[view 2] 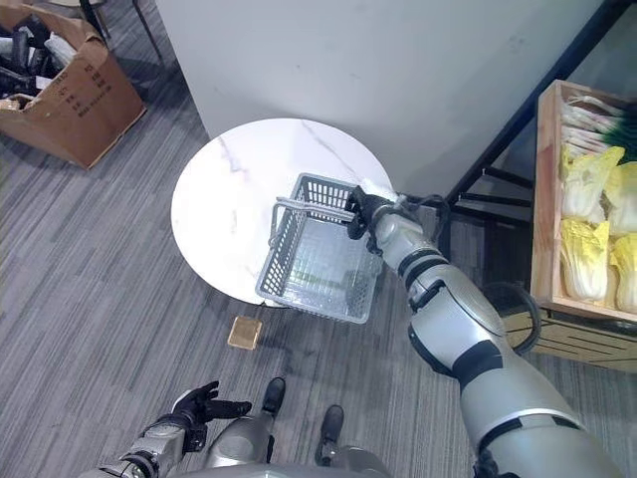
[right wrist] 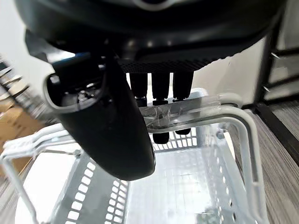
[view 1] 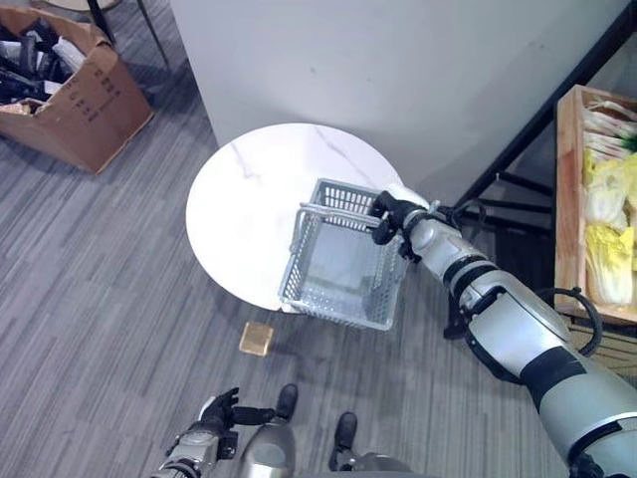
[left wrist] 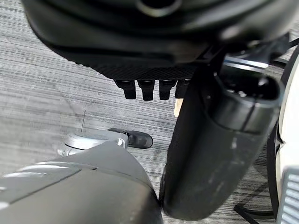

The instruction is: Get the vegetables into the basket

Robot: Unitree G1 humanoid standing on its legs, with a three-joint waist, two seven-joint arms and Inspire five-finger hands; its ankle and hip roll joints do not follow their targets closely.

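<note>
An empty grey plastic basket (view 1: 299, 261) hangs tilted over the near right edge of the round white table (view 1: 244, 199). My right hand (view 1: 390, 217) reaches in from the right and is shut on the basket's clear handle (right wrist: 205, 111), with fingers curled over the bar and the thumb (right wrist: 112, 130) in front. I cannot tell whether the basket's base touches the table. Pale yellow-green cabbages (view 2: 587, 224) lie in a wooden crate (view 1: 567, 199) at the far right, well apart from the basket. My left hand (view 2: 194, 405) hangs low by my side with relaxed fingers, holding nothing.
A brown cardboard box (view 1: 75, 100) with dark items stands on the carpet at the upper left. A small tan block (view 1: 256, 339) lies on the floor below the table. A white wall panel rises behind the table, and a black metal frame (view 1: 518, 149) stands between table and crate.
</note>
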